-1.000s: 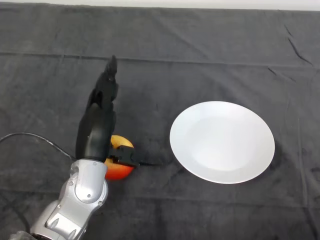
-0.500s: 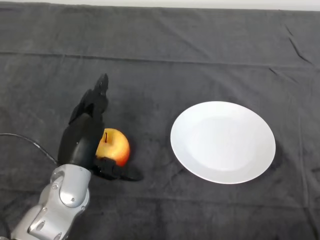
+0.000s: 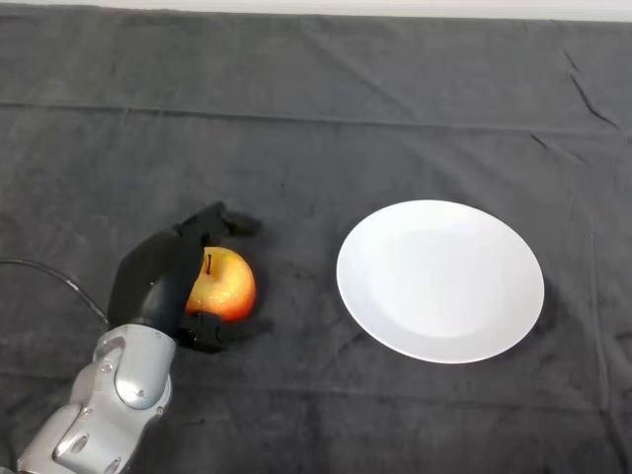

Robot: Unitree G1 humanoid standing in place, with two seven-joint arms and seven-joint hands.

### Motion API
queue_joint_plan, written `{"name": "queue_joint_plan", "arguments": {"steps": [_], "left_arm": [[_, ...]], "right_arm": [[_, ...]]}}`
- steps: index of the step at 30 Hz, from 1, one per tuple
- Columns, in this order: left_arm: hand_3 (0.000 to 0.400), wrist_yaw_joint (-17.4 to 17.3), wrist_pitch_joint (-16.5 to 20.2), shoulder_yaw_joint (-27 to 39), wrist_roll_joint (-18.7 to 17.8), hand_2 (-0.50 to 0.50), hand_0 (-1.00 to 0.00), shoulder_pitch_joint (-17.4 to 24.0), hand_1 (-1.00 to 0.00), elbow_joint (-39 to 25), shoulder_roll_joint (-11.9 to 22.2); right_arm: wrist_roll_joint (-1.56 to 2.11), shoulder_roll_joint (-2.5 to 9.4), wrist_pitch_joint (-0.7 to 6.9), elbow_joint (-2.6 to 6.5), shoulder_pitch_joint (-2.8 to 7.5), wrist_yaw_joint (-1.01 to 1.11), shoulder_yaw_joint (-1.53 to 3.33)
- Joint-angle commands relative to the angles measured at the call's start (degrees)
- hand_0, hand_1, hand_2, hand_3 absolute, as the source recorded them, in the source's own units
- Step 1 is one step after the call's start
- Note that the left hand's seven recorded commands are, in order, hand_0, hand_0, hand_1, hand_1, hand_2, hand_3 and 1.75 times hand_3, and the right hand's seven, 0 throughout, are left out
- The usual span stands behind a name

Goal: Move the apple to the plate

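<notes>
A red and yellow apple [image 3: 224,286] rests on the dark cloth, left of centre, stem up. My left hand [image 3: 155,276] comes in from the lower left and wraps it: the fingers [image 3: 219,221] curl over the apple's far side and the thumb [image 3: 212,333] lies under its near side. The hand's back hides the apple's left part. A white round plate [image 3: 440,280] lies empty to the right, about a hand's width from the apple.
The dark cloth [image 3: 316,118] covers the whole table, with creases along the back and at the right. A pale strip of the table's far edge [image 3: 395,8] shows at the top.
The fingers were stretched out straight beyond the apple; now they have curled down over its top and far side. The hand shifted slightly left, uncovering more of the apple.
</notes>
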Motion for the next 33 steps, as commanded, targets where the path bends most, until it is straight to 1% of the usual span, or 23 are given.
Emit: {"name": "queue_joint_plan", "arguments": {"steps": [1, 7, 12, 16, 21, 25, 29, 33], "left_arm": [[0.4, -1.0, 0.4, 0.7, 1.2, 0.0, -1.0, 1.2, -1.0, -3.3, 3.0], [0.4, -1.8, 0.3, 2.6, 0.4, 0.0, -1.0, -2.4, -1.0, -1.0, 2.4], [0.4, -1.0, 0.1, 3.4, 0.3, 0.0, -1.0, -6.6, -1.0, 1.7, 0.2], [0.4, 0.6, -1.0, 3.5, 0.2, 0.0, -1.0, -10.0, -1.0, 4.6, -2.2], [0.4, 3.4, -4.2, 3.0, -0.5, 0.0, -1.0, -13.7, -1.0, 9.2, -5.6], [0.4, 5.9, -7.7, 1.7, -1.7, 0.0, -1.0, -16.2, -1.0, 13.8, -8.4], [0.4, 7.8, -11.3, -0.3, -3.9, 0.0, -1.0, -18.3, -1.0, 18.4, -10.7], [0.4, 8.8, -14.5, -3.3, -7.0, 0.0, -1.0, -20.4, -1.0, 22.9, -12.6]], "right_arm": [[0.54, 0.45, 0.11, -2.48, 0.76, -0.66, -0.43], [0.55, 0.46, 0.12, -2.5, 0.77, -0.68, -0.42], [0.55, 0.46, 0.12, -2.51, 0.77, -0.68, -0.41], [0.56, 0.46, 0.12, -2.5, 0.77, -0.68, -0.41], [0.57, 0.44, 0.11, -2.46, 0.76, -0.67, -0.41], [0.58, 0.42, 0.1, -2.4, 0.75, -0.64, -0.42], [0.6, 0.38, 0.09, -2.32, 0.72, -0.6, -0.43], [0.62, 0.34, 0.07, -2.22, 0.7, -0.54, -0.45]]}}
